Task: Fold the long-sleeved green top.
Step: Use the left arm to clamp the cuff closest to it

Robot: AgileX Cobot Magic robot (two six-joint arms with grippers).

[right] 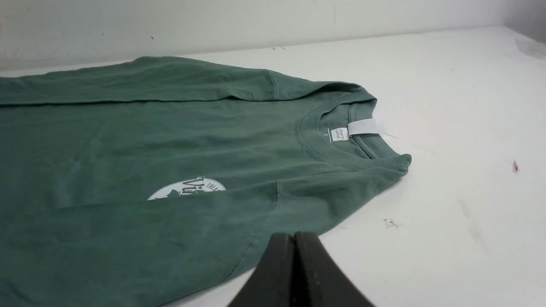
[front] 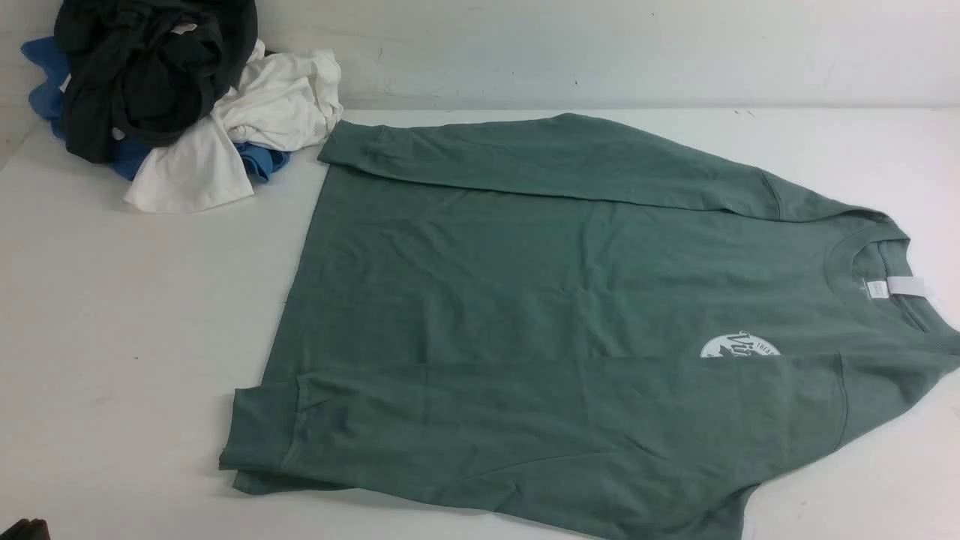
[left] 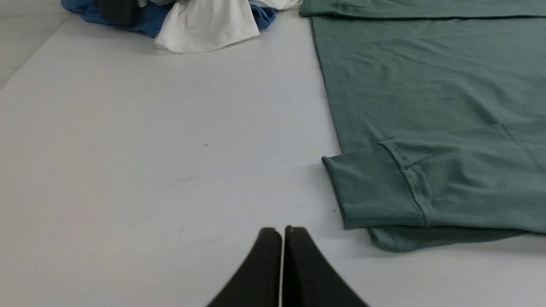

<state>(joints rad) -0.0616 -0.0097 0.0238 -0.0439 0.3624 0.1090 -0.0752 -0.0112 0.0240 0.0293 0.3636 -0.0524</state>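
Note:
The green long-sleeved top (front: pixel 540 300) lies flat across the table, neck to the right, hem to the left. Both sleeves are folded over the body; the near sleeve half covers the white round chest print (front: pixel 739 346). A white neck label (front: pixel 892 288) shows inside the collar. In the left wrist view my left gripper (left: pixel 281 231) is shut and empty over bare table, a short way from the near sleeve's cuff (left: pixel 373 187). My right gripper (right: pixel 294 235) is shut with nothing in it, at the near edge of the top (right: pixel 149 170) below the shoulder seam. Only the dark tip of my left gripper shows in the front view.
A heap of black (front: pixel 150 67), white (front: pixel 247 127) and blue (front: pixel 45 82) garments sits at the back left corner against the wall; it also shows in the left wrist view as a white garment (left: pixel 204 25) over blue. The white table (front: pixel 135 337) runs bare left of the top.

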